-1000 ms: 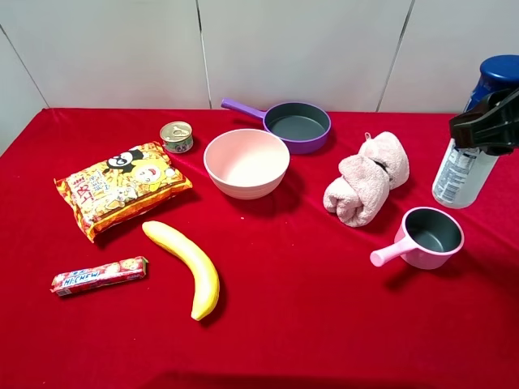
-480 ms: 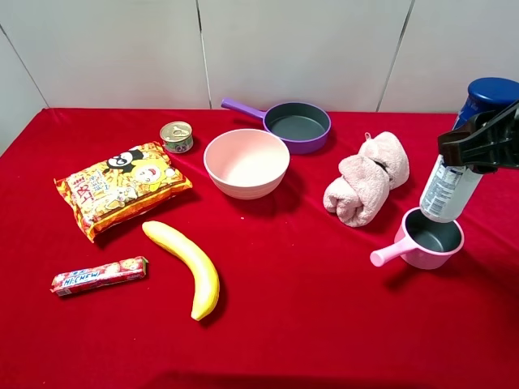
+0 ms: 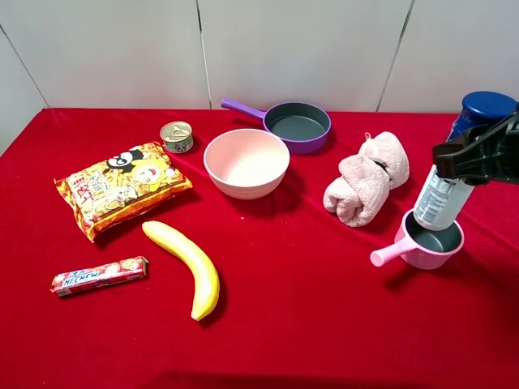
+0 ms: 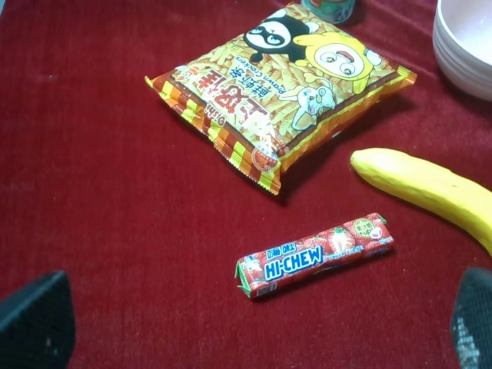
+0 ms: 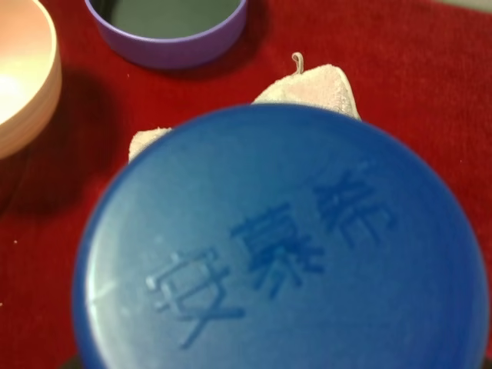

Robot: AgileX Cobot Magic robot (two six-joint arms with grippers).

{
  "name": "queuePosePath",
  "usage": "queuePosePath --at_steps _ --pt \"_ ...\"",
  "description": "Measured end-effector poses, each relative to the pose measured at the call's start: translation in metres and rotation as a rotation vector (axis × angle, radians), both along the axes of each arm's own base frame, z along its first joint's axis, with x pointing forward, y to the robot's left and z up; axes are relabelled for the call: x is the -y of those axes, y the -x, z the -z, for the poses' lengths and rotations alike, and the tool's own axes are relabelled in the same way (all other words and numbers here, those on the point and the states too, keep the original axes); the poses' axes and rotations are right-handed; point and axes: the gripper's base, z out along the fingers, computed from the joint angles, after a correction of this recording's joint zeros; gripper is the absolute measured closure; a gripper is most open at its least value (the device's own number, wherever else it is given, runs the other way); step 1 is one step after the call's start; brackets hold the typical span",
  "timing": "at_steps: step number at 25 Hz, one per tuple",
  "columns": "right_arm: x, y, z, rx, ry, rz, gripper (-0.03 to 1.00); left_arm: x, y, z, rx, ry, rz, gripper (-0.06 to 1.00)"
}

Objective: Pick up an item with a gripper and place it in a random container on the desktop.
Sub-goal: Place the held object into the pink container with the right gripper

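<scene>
The left pincer (image 4: pixel 254 330) hangs over the red counter (image 3: pixel 324 308) with its two tips wide apart and nothing between them. Far left on the counter lies a candy stick (image 3: pixel 99 275). Behind it lies a yellow snack bag (image 3: pixel 122 188). A small tin can (image 3: pixel 176 136) stands just behind the bag. A banana (image 3: pixel 185 266) lies to the right of the candy stick. Next comes a big pink bowl (image 3: pixel 246 162). A purple pan (image 3: pixel 296 126) sits behind the bowl, near the wall. Further right is a rolled pink towel (image 3: pixel 367 178). Just past it sits a small pink cup (image 3: pixel 430 239) with a short handle and a grey inside. The bottle (image 3: pixel 438 198) leans over this cup, its bottom end still above the cup's mouth and its blue cap (image 3: pixel 484 107) tipped to the right. The right pincer (image 3: pixel 466 154) is clamped around the bottle, just under the cap.
</scene>
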Motion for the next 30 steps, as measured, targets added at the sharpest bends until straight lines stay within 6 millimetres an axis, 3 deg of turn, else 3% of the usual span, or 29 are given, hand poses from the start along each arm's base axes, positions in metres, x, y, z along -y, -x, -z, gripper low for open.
queuePosePath --at_steps 10,30 --pt "0.001 0.003 0.009 -0.022 0.015 -0.003 0.61 0.000 0.000 0.000 0.000 0.001 -0.001 -0.03" --pt "-0.006 -0.016 0.033 -0.110 0.028 -0.001 0.61 0.000 0.000 0.000 0.000 0.001 -0.001 -0.03"
